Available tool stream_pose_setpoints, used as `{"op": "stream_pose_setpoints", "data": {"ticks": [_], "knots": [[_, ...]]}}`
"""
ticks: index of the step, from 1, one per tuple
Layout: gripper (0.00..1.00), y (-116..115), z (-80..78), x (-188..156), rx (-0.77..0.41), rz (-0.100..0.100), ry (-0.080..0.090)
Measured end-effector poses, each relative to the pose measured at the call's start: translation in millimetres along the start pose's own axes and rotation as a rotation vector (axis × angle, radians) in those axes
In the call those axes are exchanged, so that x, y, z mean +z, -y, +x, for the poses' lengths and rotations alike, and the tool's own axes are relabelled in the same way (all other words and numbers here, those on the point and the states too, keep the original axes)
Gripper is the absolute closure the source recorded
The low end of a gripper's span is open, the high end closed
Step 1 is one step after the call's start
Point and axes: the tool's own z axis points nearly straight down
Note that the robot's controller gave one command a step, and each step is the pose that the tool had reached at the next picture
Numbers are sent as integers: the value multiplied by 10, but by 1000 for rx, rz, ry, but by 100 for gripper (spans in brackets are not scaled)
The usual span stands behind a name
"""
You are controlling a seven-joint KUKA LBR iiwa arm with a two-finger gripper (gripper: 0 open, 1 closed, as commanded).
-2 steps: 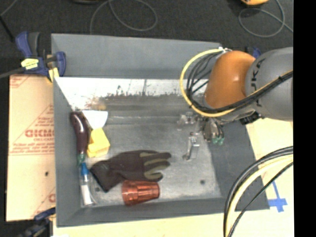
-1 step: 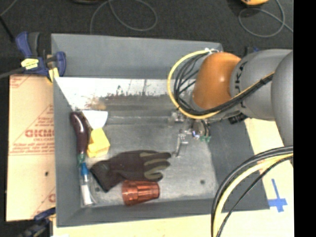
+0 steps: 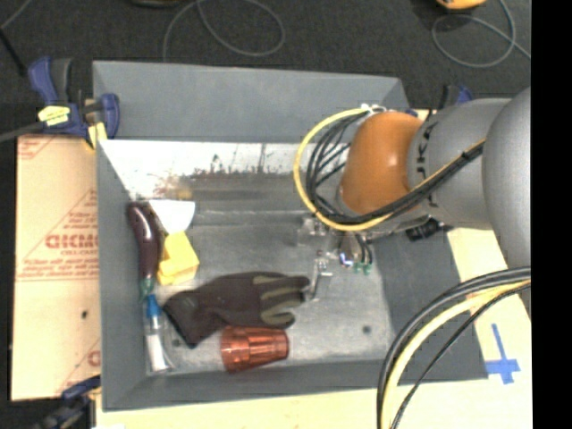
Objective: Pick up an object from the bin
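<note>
Grey metal bin [image 3: 250, 105], viewed from above. The arm's orange cover [image 3: 380, 159] hangs over the bin's right half. The pincer [image 3: 318, 280] sits low at the right end of a dark brown glove [image 3: 228, 300], by its fingertips; whether it is open or closed cannot be told. The glove lies flat at mid-bin, and a copper-coloured cup [image 3: 255, 349] lies on its side just nearer. A yellow block [image 3: 178, 257], a dark handle [image 3: 143, 235] and a blue-tipped tube [image 3: 154, 329] line the left wall.

One camera looks down on the grey bin [image 3: 250, 105] from above, slightly aslant, with the arm [image 3: 465, 168] at right
</note>
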Motion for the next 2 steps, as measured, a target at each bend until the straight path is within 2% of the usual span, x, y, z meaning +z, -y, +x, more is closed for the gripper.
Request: {"op": "stream_pose_setpoints", "data": {"ticks": [1,2], "knots": [[0,22,-285,-442,52,1,5],[0,2,-366,-634,44,1,16]]}}
